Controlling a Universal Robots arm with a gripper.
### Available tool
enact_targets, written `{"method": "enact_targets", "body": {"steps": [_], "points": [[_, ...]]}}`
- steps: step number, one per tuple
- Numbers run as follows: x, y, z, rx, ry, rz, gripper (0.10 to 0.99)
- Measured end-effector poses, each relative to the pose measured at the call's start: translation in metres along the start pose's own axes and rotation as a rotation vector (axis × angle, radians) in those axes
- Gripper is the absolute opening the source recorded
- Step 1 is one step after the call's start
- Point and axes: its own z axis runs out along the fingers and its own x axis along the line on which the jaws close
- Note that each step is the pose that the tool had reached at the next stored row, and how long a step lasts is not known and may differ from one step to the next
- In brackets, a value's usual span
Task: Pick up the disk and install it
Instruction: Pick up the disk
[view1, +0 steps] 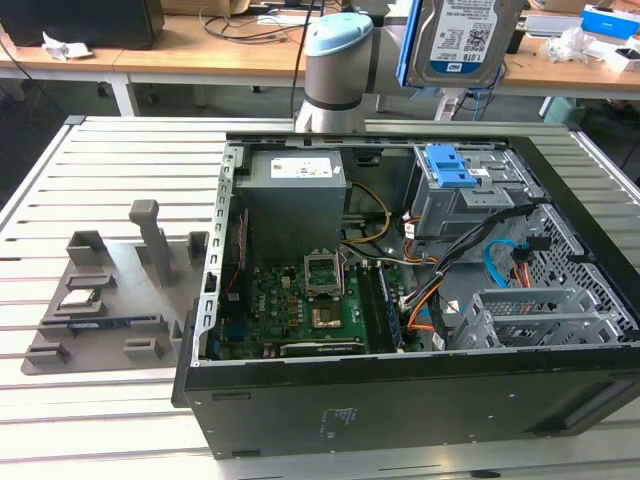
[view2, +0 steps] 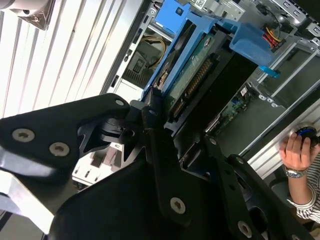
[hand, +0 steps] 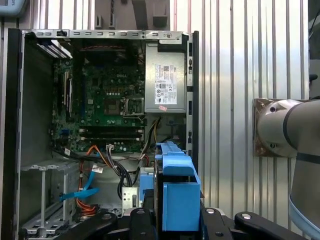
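1. Exterior view. A slotted metal table (view1: 120, 160) stands in a workshop with cluttered desks (view1: 230, 50) behind.
   - The computer case (view1: 400, 400) lies on its side with the panel off, presumably so its bays face up toward the arm (view1: 335, 70).
   - The disk (view1: 468, 38) hangs on edge high above the case's far wall, label toward the camera. It is well apart from the drive cage (view1: 455, 185) with the blue latch. That height likely keeps it off walls and cables.
   - A grey fixture tray (view1: 100, 290) lies to the exterior view's left of the case.
2. Second wrist view. The gripper (view2: 175, 120) is clamped on the disk, seen edge-on.
   - Its black fingers (view2: 150, 115) press opposite sides of the blue carrier (view2: 172, 22). Gripping the plastic frame probably spares the label and circuit board.
   - A person's hand (view2: 297, 150) appears beyond the case.
3. First wrist view. Past the held disk, the motherboard (hand: 105, 100) and power supply (hand: 167, 82) lie exposed. The disk sits in no bay yet.
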Motion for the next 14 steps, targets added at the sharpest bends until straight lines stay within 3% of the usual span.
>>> {"method": "enact_targets", "body": {"steps": [5, 11, 14], "points": [[0.0019, -0.0005, 0.0050, 0.000, 0.0002, 0.000, 0.365], [0.0125, -0.0004, 0.0051, 0.000, 0.0016, 0.000, 0.365], [0.0187, -0.0003, 0.0052, 0.000, 0.0075, 0.000, 0.365]]}}
